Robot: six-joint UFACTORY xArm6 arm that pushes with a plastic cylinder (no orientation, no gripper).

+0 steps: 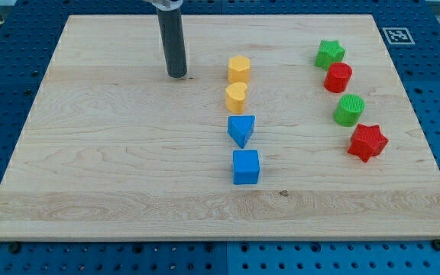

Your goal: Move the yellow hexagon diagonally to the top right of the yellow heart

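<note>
The yellow hexagon (239,68) stands near the board's top centre. The yellow heart (236,97) sits just below it, almost touching. My tip (177,75) rests on the board to the left of the hexagon, about a rod's length of bare wood apart, touching no block.
A blue triangle (241,129) and a blue cube (246,166) lie below the heart in a column. At the view's right stand a green star (329,53), a red cylinder (338,77), a green cylinder (350,110) and a red star (367,141). The wooden board (90,168) ends at blue pegboard.
</note>
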